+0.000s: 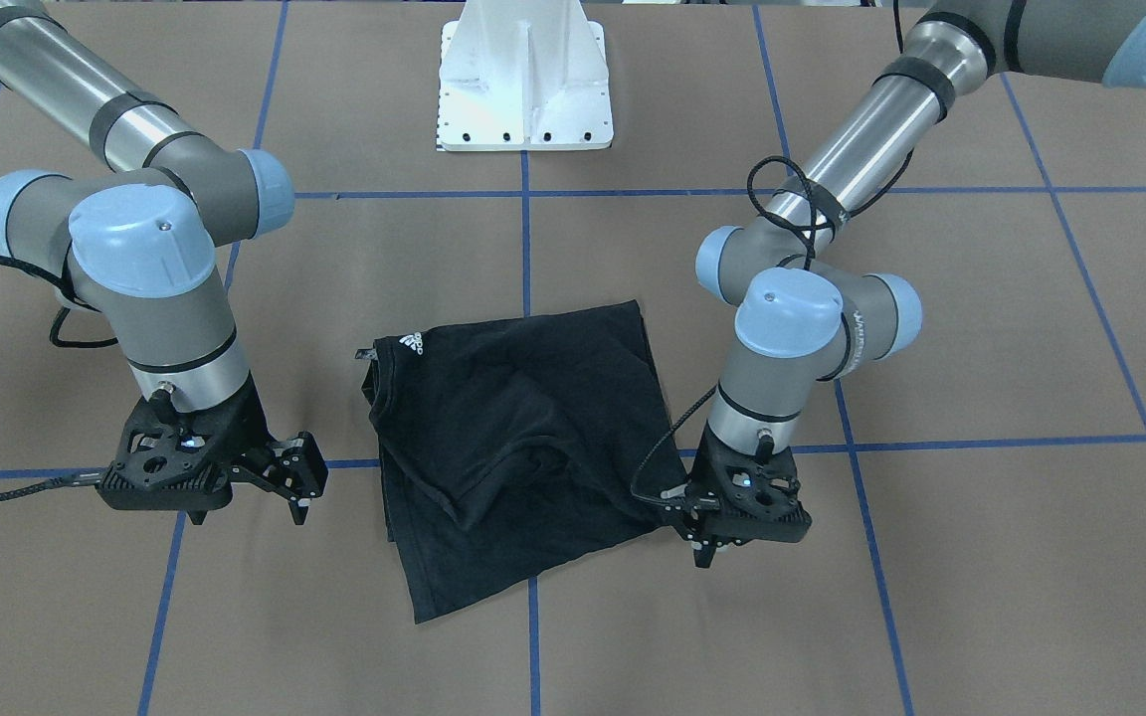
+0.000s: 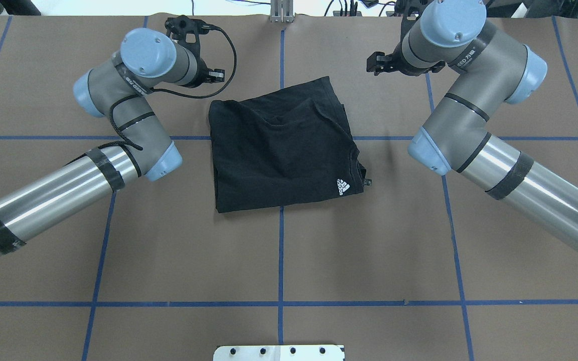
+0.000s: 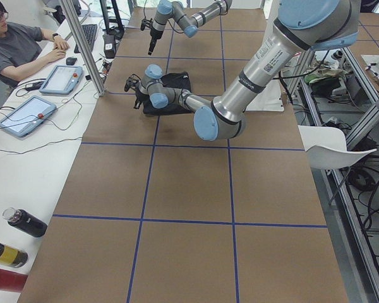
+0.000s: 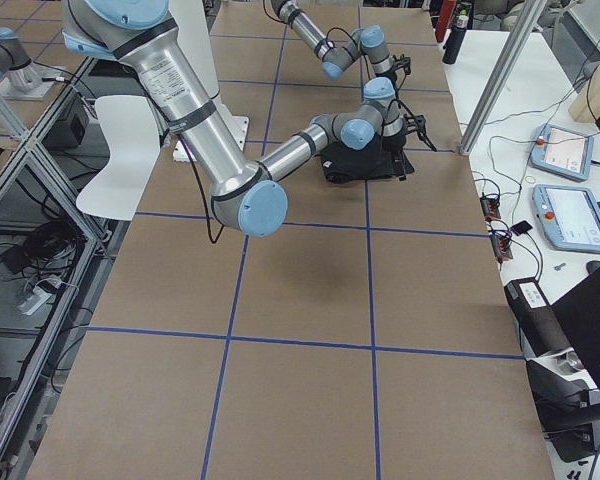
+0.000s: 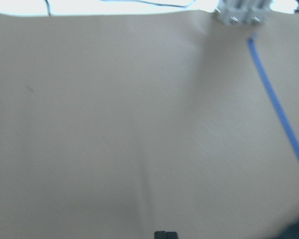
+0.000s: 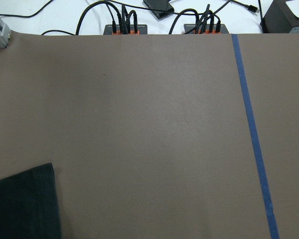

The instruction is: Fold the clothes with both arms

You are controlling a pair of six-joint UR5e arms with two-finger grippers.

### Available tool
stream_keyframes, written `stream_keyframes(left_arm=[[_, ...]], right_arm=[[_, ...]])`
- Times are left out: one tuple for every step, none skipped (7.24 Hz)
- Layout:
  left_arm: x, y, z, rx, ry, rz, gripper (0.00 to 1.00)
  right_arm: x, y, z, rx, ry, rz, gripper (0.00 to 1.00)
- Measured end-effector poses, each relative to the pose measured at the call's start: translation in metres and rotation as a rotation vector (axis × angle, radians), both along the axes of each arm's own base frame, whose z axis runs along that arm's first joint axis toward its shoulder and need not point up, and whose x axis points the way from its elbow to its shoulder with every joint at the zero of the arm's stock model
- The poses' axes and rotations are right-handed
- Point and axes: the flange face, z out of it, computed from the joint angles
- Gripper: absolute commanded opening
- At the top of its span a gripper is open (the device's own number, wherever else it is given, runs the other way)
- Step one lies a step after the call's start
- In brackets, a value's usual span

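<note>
1. Most of the folding looks done to us: the black T-shirt (image 1: 523, 438) lies on the bench (image 1: 981, 328) as a compact, roughly square packet, sleeves tucked in. Only the small white logo (image 1: 412, 344) by the collar shows on its face.
2. What we judge is left is a tidy-up, or perhaps one more fold. The top layer is rumpled, a curved ridge crosses it, and the edges do not line up squarely.
3. We place the T-shirt mid-bench, between the two arms.
4. The left tool (image 1: 702, 555) hangs just beside the packet's corner on the operators' side. Its wrist camera shows the two tips pressed together with no cloth between them, so we read it as narrow and empty. We cannot tell whether it brushes the hem.
5. The right tool (image 1: 255, 497) stands apart from the collar side, with bare bench between. It looks spread wide and carries nothing, and its own camera catches only one corner of the cloth.
</note>
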Motion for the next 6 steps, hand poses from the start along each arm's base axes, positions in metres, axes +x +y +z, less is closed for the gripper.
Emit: stream_keyframes(left_arm=[[-0.015, -0.011, 0.001, 0.015, -0.014, -0.005, 0.95], [-0.026, -0.012, -0.001, 0.021, -0.009, 0.003, 1.0], [-0.041, -0.003, 0.002, 0.021, 0.01, 0.03, 1.0], [-0.059, 0.014, 0.007, 0.025, 0.012, 0.066, 1.0], [-0.082, 0.031, 0.004, 0.042, -0.025, 0.103, 1.0], [-0.11, 0.044, 0.001, 0.069, -0.08, 0.134, 1.0]], right_arm=[[0.001, 0.0, 0.0, -0.005, -0.004, -0.004, 1.0], [0.007, -0.002, 0.002, -0.023, -0.018, -0.017, 1.0], [0.026, -0.003, 0.011, -0.046, -0.035, -0.045, 1.0], [0.05, 0.002, 0.027, -0.049, -0.036, -0.08, 1.0], [0.078, 0.011, 0.05, -0.049, -0.03, -0.111, 1.0], [0.114, 0.019, 0.073, -0.053, -0.029, -0.144, 1.0]])
